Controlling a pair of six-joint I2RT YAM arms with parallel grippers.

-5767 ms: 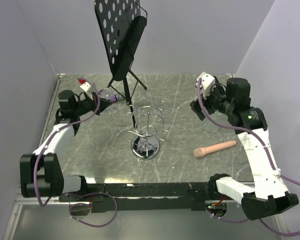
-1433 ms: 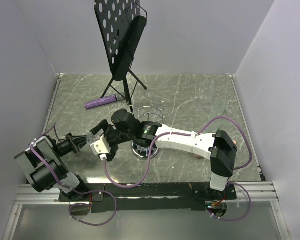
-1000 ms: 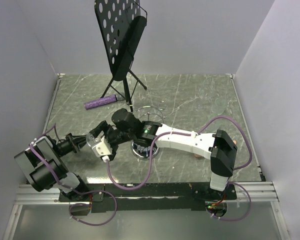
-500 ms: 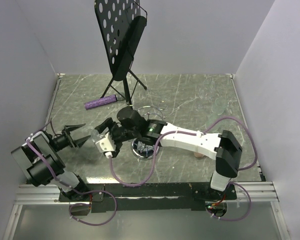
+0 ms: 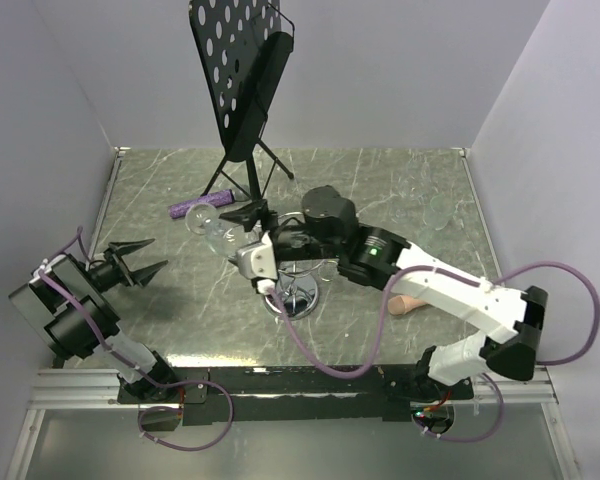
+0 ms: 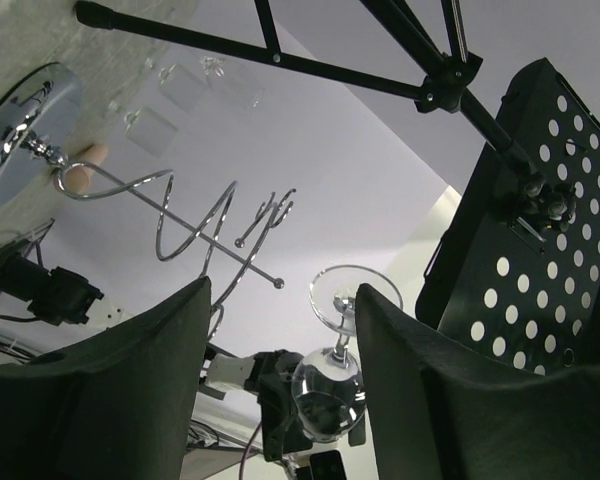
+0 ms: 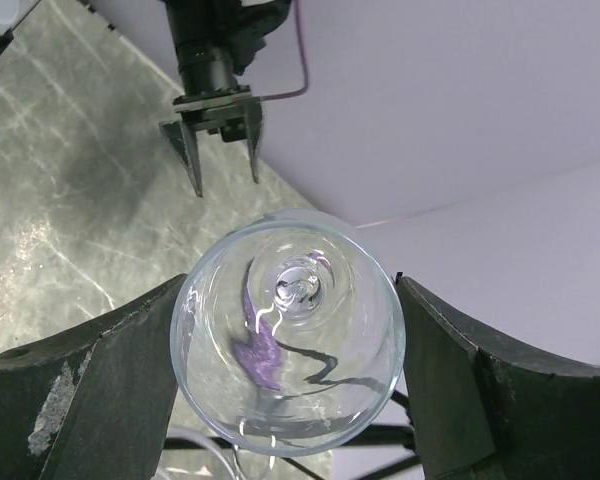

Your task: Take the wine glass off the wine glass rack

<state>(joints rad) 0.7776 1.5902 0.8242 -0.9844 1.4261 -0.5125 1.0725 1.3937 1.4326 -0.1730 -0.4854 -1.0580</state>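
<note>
Top external view: the left pincer [image 5: 130, 262] is spread and empty, seemingly ready to receive. To its right, the right pincer [image 5: 228, 228] pinches the wine glass [image 5: 206, 221] by its bowl, above the surface [image 5: 380, 180]. The glass is empty and already off the rack [image 5: 292, 298], which stands right of that pincer.

Behind the wine glass rack [image 5: 293, 299], music stand [image 5: 242, 75]; leftward, wine glass [image 5: 207, 221].

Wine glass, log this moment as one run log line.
right gripper: shut on wine glass | wine glass: off wine glass rack, held toward the left arm's side | left gripper: open, empty
</note>
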